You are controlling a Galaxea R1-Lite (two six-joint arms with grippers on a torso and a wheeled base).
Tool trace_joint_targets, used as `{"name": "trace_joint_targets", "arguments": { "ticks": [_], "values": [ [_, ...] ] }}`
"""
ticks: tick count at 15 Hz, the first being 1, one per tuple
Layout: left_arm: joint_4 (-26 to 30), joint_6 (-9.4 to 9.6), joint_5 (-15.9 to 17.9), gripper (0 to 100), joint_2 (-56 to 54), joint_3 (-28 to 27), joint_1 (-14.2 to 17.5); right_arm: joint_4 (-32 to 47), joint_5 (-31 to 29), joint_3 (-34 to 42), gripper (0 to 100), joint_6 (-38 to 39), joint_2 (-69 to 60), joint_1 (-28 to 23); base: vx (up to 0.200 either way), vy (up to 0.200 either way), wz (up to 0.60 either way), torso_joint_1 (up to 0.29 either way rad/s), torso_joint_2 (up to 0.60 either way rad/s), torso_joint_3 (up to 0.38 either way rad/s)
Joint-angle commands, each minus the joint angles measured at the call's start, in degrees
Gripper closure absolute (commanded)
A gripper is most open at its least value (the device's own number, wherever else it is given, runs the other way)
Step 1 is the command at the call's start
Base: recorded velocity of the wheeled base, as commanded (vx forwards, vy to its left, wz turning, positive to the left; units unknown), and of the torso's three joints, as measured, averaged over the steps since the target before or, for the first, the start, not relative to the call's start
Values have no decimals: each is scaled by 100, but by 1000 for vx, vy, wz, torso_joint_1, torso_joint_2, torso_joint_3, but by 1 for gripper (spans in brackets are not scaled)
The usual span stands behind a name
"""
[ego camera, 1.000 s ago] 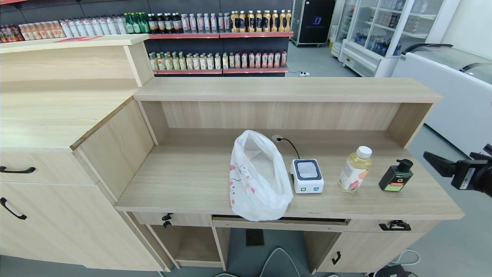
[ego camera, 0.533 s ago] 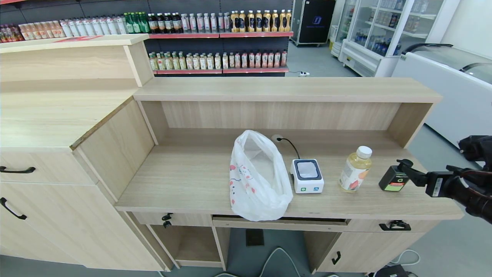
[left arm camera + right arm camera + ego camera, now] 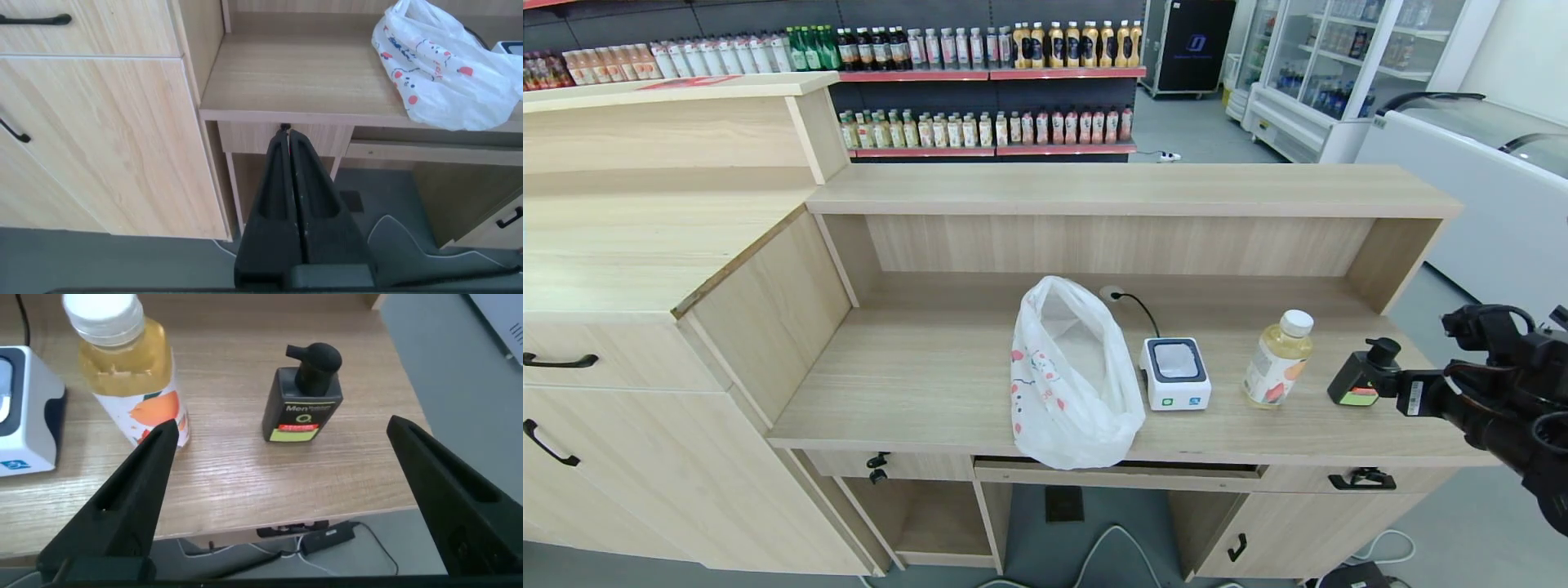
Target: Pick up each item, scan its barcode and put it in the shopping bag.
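Note:
A black pump bottle [image 3: 1349, 385] with a green and red label stands at the right end of the wooden counter [image 3: 931, 384]. A yellow drink bottle [image 3: 1278, 358] with a white cap stands to its left, then a white barcode scanner [image 3: 1174, 371], then the white shopping bag [image 3: 1074, 376], open at the top. My right gripper [image 3: 1379, 374] hovers open just right of the pump bottle. In the right wrist view the pump bottle [image 3: 301, 396] stands between its spread fingers [image 3: 122, 506], with the drink bottle [image 3: 131, 371] beside. My left gripper [image 3: 288, 147] is shut, high before the counter's front edge.
The counter has a raised back shelf [image 3: 1127, 189] and side walls. A cable [image 3: 1139, 309] runs from the scanner to the back. A taller cabinet [image 3: 645, 245] stands on the left. Bare counter lies left of the bag [image 3: 441, 73]. Drawers and handles sit under the counter edge.
My right gripper has moved left and down toward the black pump bottle, from beyond the counter's right end to right beside it. The items on the counter have not moved.

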State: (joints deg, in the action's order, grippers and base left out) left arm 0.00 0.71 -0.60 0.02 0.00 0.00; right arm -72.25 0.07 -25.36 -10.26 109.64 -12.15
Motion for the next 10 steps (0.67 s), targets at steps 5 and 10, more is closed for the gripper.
{"name": "trace_joint_targets", "arguments": {
  "ticks": [5, 10],
  "values": [
    [0, 0, -2, 100, -2, 0, 0, -17, 239, -690, 0, 24, 796, 143, 0, 0, 0, 0, 0, 0],
    [0, 0, -2, 100, -2, 0, 0, 141, 248, -1208, 0, -72, 1226, 354, 0, 0, 0, 0, 0, 0]
  ]
}}
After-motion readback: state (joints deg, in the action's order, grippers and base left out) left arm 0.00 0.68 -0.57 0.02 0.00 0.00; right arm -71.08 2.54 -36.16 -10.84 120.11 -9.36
